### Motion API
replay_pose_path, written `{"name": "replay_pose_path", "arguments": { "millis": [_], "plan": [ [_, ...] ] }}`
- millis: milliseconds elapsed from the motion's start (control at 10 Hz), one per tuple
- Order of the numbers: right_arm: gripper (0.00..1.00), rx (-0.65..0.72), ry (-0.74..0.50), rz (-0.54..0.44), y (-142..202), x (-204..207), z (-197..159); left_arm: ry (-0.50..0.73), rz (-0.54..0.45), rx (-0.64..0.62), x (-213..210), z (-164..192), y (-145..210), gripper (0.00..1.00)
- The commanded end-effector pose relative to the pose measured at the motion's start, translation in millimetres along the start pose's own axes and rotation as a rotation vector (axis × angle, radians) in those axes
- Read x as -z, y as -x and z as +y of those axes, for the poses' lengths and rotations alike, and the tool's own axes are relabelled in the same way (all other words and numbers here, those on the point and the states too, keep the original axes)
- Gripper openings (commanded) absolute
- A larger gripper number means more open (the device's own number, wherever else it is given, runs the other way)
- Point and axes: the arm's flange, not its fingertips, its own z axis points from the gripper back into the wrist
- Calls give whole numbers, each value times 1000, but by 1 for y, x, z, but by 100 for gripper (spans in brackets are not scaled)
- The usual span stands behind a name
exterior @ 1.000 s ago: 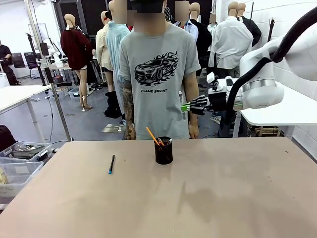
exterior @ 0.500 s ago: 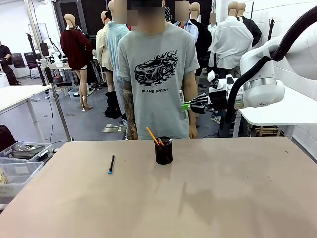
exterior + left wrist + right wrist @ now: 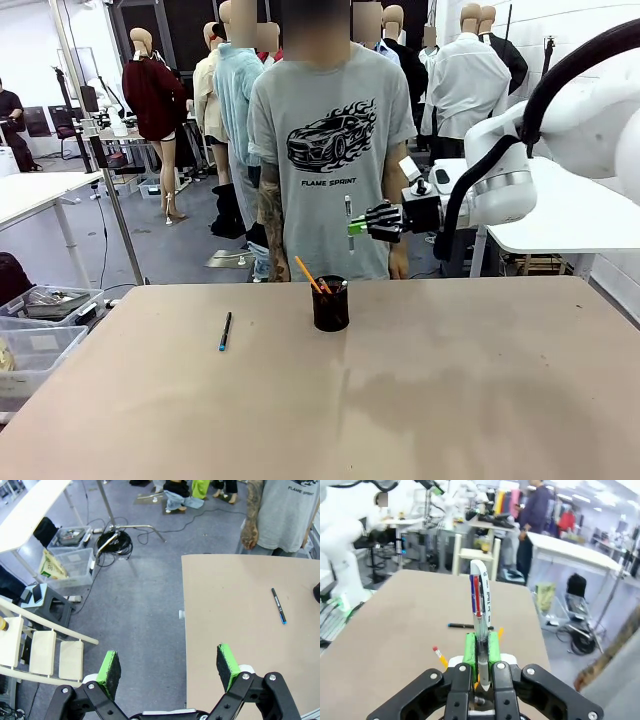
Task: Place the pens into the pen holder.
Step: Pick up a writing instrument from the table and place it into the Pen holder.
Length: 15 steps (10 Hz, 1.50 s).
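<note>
My right gripper [image 3: 356, 224] hangs above and just right of the pen holder [image 3: 331, 305], shut on a white-silver pen [image 3: 348, 214] that stands upright. In the right wrist view that pen [image 3: 480, 597] rises between the green pads [image 3: 469, 650] of the right gripper [image 3: 481, 651]. An orange pencil [image 3: 306, 272] leans out of the black cup. A dark pen with a blue end [image 3: 225, 331] lies on the table to the cup's left. Off the table's left edge, my left gripper [image 3: 168, 665] stands open with nothing between its pads, and the dark pen [image 3: 279, 606] lies far ahead of it.
A person in a grey T-shirt [image 3: 330, 150] stands at the table's far edge, right behind the cup, arms down. The tan table [image 3: 450, 400] is bare to the right and front. Plastic bins [image 3: 40, 320] sit on the floor at the left.
My right gripper has moved left and slightly down with the white pen, closer to the cup. The person has shifted a little to the right. The pens on the table and in the cup have not moved.
</note>
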Motion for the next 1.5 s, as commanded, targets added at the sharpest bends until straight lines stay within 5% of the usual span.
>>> {"name": "replay_pose_path", "arguments": {
  "millis": [0, 500, 1000, 1400],
  "plan": [
    [0, 9, -105, 3, 14, 13, -35, -2, -9, -13, 1, 0, -1, 100],
    [0, 72, -243, -12, 55, 38, -78, -2, -9, -13, 1, 0, -1, 100],
    [0, 136, -360, -58, 75, 44, -81, -2, -9, -13, 1, 0, -1, 100],
    [0, 195, -358, 11, 86, 48, -79, -2, -9, -13, 1, 0, -1, 100]
  ]
}}
